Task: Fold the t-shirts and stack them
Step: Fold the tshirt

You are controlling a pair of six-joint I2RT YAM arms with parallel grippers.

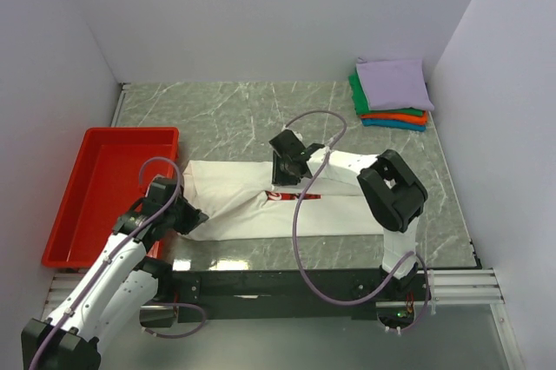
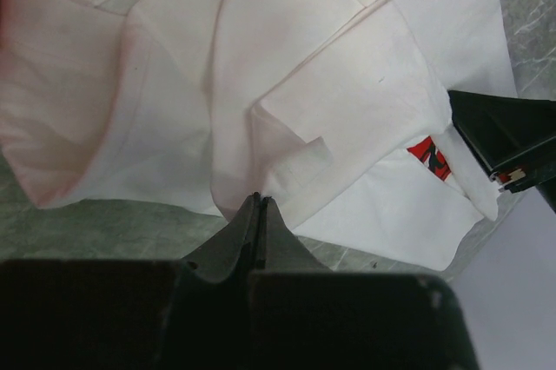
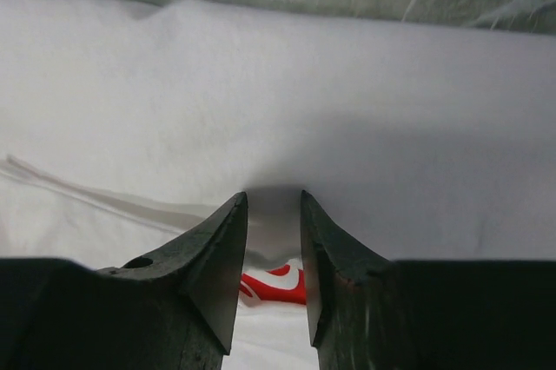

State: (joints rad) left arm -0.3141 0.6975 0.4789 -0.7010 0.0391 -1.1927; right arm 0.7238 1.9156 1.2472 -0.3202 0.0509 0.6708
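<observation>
The large white t-shirt (image 1: 243,201) lies across the middle of the table, folded lengthwise into a long band. A bit of its red print (image 1: 280,198) shows at the centre seam. My left gripper (image 1: 193,218) is at the shirt's left end. In the left wrist view it (image 2: 259,199) is shut on an edge of the white cloth (image 2: 347,101). My right gripper (image 1: 286,179) is over the shirt's middle. In the right wrist view it (image 3: 274,201) is partly open and closing over the white cloth (image 3: 304,83) just above the print (image 3: 274,285).
A red plastic tray (image 1: 104,192) stands at the left, next to my left arm. A stack of folded tees sits at the far right corner: lavender (image 1: 393,83) on top, then green (image 1: 358,96), orange (image 1: 395,115) and teal (image 1: 395,124). White walls enclose three sides.
</observation>
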